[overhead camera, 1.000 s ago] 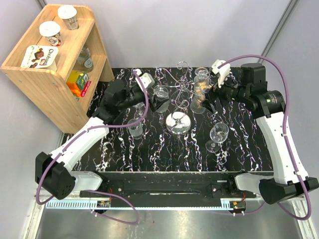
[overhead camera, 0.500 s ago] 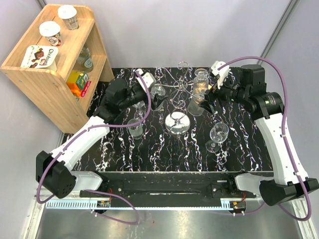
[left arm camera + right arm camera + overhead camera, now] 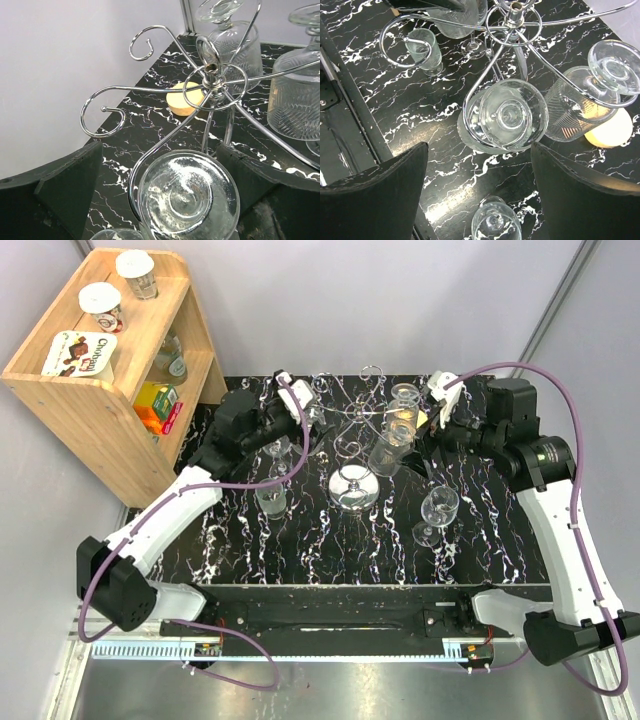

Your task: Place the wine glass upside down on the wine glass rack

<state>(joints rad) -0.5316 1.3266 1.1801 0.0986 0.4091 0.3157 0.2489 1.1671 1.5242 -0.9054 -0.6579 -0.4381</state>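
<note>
Wine glass rack [image 3: 365, 420]: stands at the far middle of the black marbled table [image 3: 330, 540], chrome arms curling out from the hub, round base disc below
Wine glass [image 3: 512, 115]: hangs upside down, foot up, stem caught in the curl of a wire arm on the rack's right side; looks slightly tilted in the top view
Right gripper [image 3: 479, 150]: jaws spread wide, nothing gripped; faces the hanging wine glass, with a gap between the foot and each finger
Left gripper [image 3: 160, 155]: fully spread, holding nothing; second hanging glass [image 3: 187, 195] sits between the fingers, foot up in a wire loop, clear of both pads
Further hanging glass: ribbed one [image 3: 570, 110] beside the wine glass, also foot up on a rack arm; both these bowls visible beyond the hub from the left wrist
Upright glass [image 3: 438, 510]: on the table near the right arm, apart from the rack
Left-side glass [image 3: 270, 498]: on the table below the left arm
Yellow round piece [image 3: 185, 100]: flat on the table behind the rack
Wooden shelf [image 3: 100, 390]: off the table's far left corner, cups and a carton on top
</note>
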